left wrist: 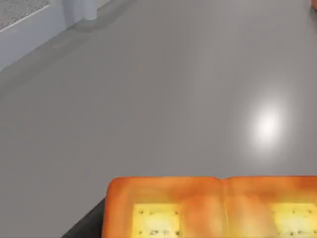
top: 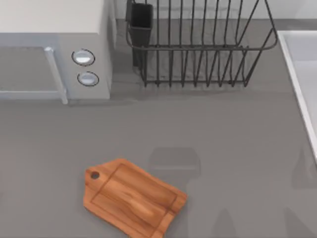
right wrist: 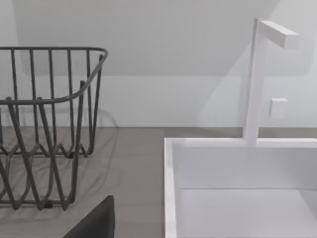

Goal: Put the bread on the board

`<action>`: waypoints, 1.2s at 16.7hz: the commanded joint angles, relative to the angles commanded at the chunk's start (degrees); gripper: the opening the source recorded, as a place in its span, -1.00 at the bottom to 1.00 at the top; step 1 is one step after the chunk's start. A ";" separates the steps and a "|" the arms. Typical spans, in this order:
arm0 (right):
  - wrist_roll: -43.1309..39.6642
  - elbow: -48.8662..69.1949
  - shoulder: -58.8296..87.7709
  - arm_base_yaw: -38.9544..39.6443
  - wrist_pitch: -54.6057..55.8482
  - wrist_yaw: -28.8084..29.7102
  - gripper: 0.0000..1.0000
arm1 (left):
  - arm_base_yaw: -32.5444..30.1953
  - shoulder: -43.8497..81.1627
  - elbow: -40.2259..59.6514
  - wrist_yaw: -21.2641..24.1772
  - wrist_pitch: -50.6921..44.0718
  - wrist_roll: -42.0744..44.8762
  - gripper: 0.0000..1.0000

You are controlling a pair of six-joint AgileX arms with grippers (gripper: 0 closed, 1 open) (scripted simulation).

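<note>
The bread (left wrist: 213, 208) is very close in the left wrist view: an orange-brown crust edge with a mottled yellow top. A dark finger (left wrist: 86, 225) of my left gripper presses against its side, and the grey counter lies well below it, so the gripper is shut on the bread and holds it up. The reddish-brown board (top: 131, 201) lies flat at the table's front, left of centre, its handle with a hole pointing to the back left. A dark part of my right gripper (right wrist: 94, 223) hangs near the sink.
A microwave (top: 54, 49) stands at the back left. A black wire dish rack (top: 198, 44) is at the back centre. A white sink (top: 302, 74) with a faucet (right wrist: 257, 79) runs along the right edge. Grey countertop surrounds the board.
</note>
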 joint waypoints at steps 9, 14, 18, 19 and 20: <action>0.00 0.00 0.00 0.00 0.00 0.00 1.00 | -8.99 -3.00 -8.54 5.44 23.25 -18.97 1.00; 0.00 0.00 0.00 0.00 0.00 0.00 1.00 | -9.64 -3.46 -9.13 5.75 24.79 -20.50 1.00; 0.00 0.00 0.00 0.00 0.00 0.00 1.00 | -9.64 -3.46 -9.13 5.75 24.79 -20.50 0.55; 0.00 0.00 0.00 0.00 0.00 0.00 1.00 | -9.64 -3.46 -9.13 5.75 24.79 -20.50 0.40; 0.00 0.00 0.00 0.00 0.00 0.00 1.00 | -9.64 -3.46 -9.13 5.75 24.79 -20.50 0.25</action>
